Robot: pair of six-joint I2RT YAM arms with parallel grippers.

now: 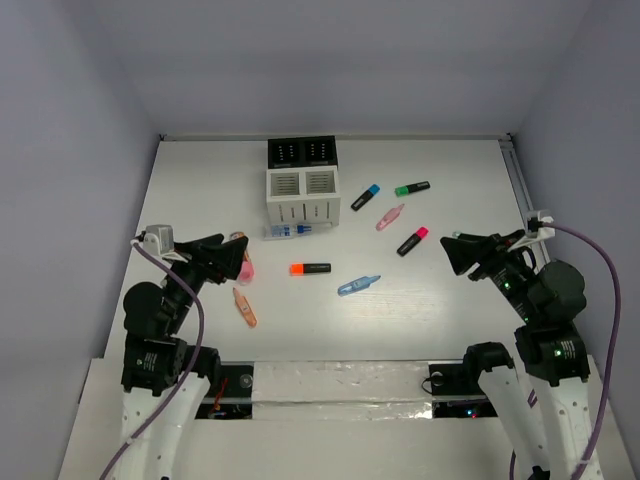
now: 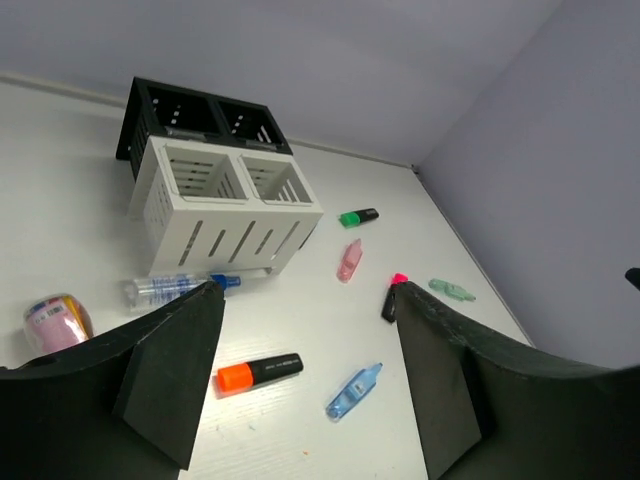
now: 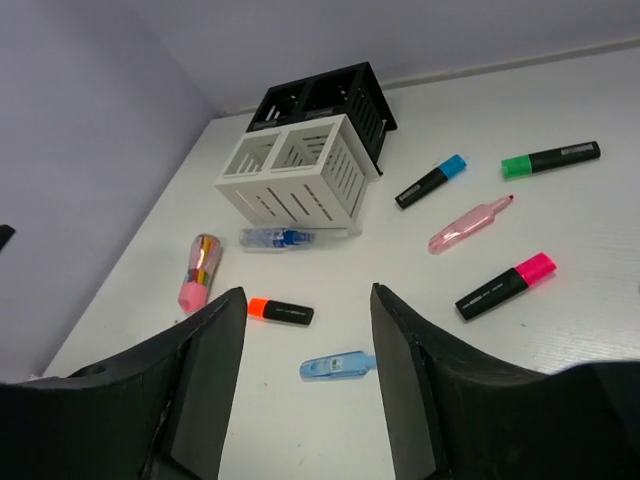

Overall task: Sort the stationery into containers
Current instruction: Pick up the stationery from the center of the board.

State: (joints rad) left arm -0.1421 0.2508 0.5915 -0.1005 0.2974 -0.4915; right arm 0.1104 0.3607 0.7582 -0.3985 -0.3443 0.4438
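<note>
Hovering above the white surface [image 1: 200,190] in the overhead view, the left pincer [image 1: 232,255] and right pincer [image 1: 452,250] both stand spread and grasp nothing. The containers [image 1: 303,182] sit near the far edge; an orange-capped highlighter [image 1: 310,268] and a blue pen [image 1: 358,285] lie between the arms. From the left wrist, the released pincer [image 2: 306,290] frames that highlighter [image 2: 258,373] and pen [image 2: 353,391], touching neither, with the containers [image 2: 215,180] beyond. From the right wrist, the wide-open pincer [image 3: 308,298] hangs above the same highlighter [image 3: 280,312] and pen [image 3: 338,365]; a pink-capped highlighter [image 3: 505,285] lies off to one side, apart from it, and the containers [image 3: 305,160] stand farther off.
</note>
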